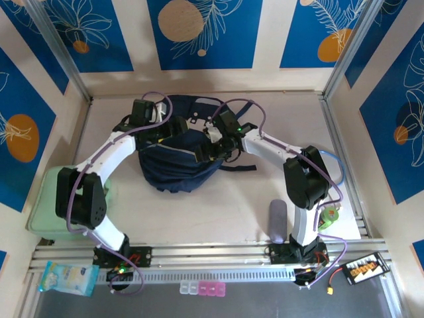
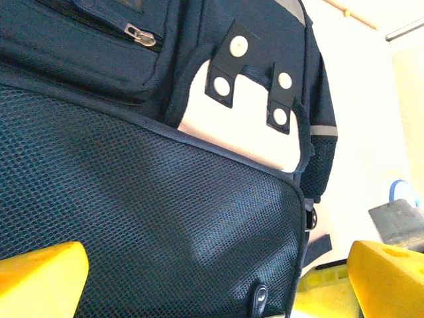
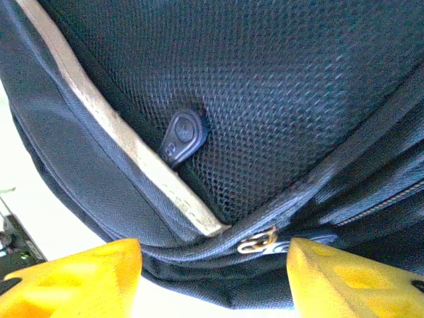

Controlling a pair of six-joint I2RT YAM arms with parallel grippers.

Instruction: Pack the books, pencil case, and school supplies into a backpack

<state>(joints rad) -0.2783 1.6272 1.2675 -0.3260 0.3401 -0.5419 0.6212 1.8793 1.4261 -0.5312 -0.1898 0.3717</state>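
Your left gripper (image 2: 212, 281) hangs wide and empty over the large navy-blue fabric backpack (image 1: 175, 165) at mid-table (image 1: 218, 218). Your right gripper (image 3: 212, 268), part-open, brackets its small brass-coloured zipper pull (image 3: 257, 242). Close off-centre and you'll likely pinch fabric instead. The soft grey oblong pencil case (image 1: 277, 222) lies by the near right edge.

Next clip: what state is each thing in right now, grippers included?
left gripper: open wide, holding nothing.
right gripper: open, fingers either side of the zip pull.
zip pull: not pinched.
backpack: lying slumped on the table.
pencil case: lying on the table, outside the backpack.
green box: flat at the table's left edge.
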